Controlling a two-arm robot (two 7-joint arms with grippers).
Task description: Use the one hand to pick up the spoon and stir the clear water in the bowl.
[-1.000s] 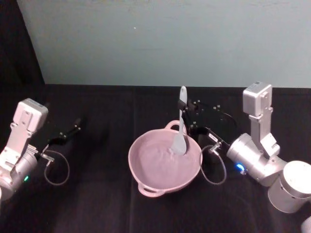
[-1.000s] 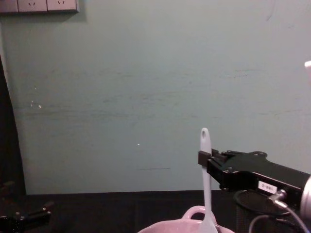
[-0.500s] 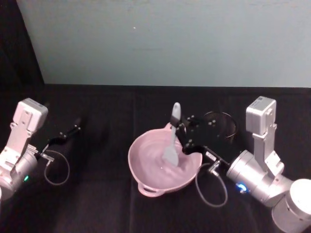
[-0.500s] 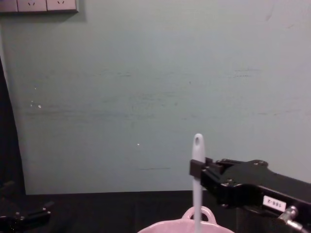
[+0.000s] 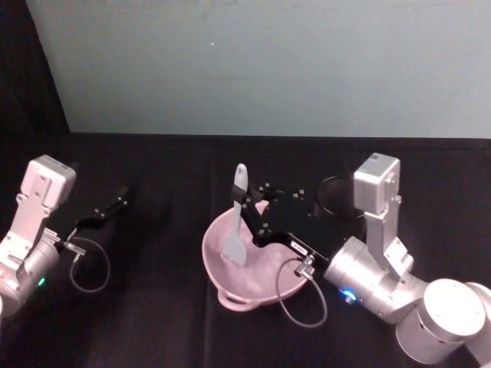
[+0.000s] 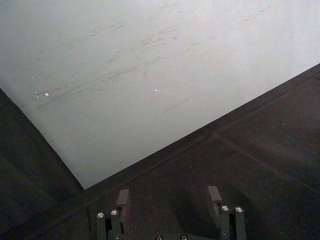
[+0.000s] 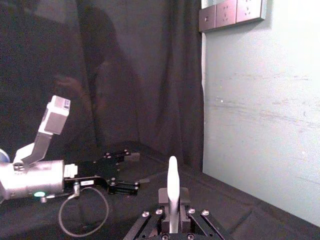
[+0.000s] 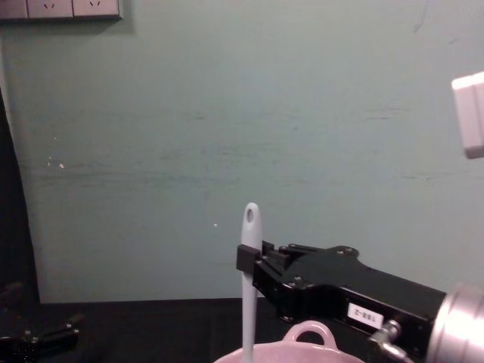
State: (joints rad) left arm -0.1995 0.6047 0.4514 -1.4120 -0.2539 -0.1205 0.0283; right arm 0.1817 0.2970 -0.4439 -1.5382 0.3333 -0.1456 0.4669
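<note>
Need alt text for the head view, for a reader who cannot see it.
The right claw, reaching over a pink bowl on a black table, grips a white spoon by its handle, scoop end down inside the bowl's left side. The left claw is parked at the far left.

Right arm reaches in from four o'clock, silver wrist low, right gripper [image 5: 244, 205] stretched toward ten o'clock, fingers pinched on the spoon [image 5: 235, 245]. Left arm sits at eight o'clock, left gripper [image 5: 116, 202] pointing toward two o'clock, fingers apart.
</note>
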